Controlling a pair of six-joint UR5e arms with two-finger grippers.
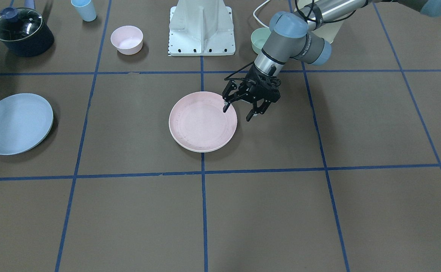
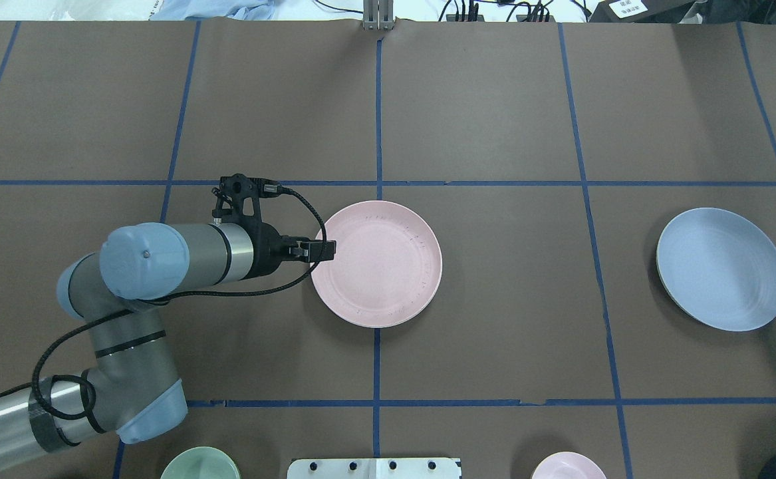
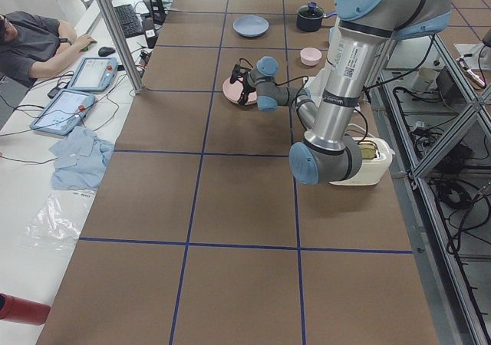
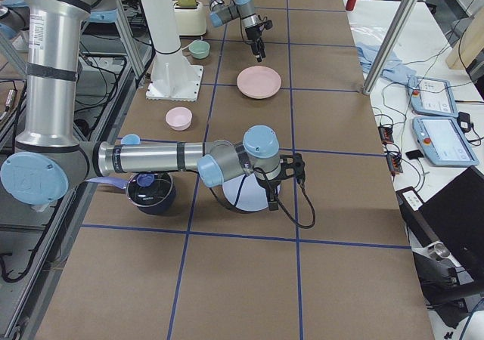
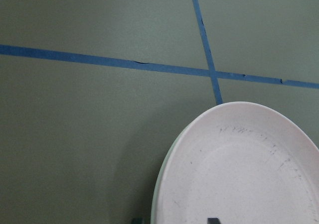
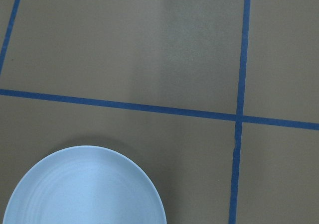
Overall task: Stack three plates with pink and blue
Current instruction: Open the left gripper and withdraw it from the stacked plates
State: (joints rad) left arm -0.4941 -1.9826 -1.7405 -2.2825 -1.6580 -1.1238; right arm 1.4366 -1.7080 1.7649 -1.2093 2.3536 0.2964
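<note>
Pink over pale cream-green: the pink plate [image 1: 203, 121] lies flat on the cream-green plate [image 1: 201, 151], of which only a thin rim shows under its edge. The stack sits on the brown table [image 1: 137, 211], across one of the blue tape lines [image 1: 203, 196].

Left gripper [image 1: 237, 112]: jaws spread, pointing down at the stack's edge on the side away from the blue plate. One fingertip [image 1: 225, 107] hangs over the inside of the pink plate and the other over bare table just outside it. The left wrist view shows the rim running between the two tips. Neither tip touches the plate. The mint bowl [image 1: 260, 39] stands behind this gripper, toward the robot's base.

Blue plate [image 1: 15, 123]: alone on the table, well apart from the left gripper and the stack, at the robot's right end. The pink bowl [image 1: 126, 39] stands between it and the base.

Right gripper [image 4: 273, 198]: seen only in the exterior right view, hanging beside the blue plate at the end of the near arm. Its jaw state cannot be told. In the right wrist view the blue plate fills the lower left corner, with no fingertips in sight.
</note>
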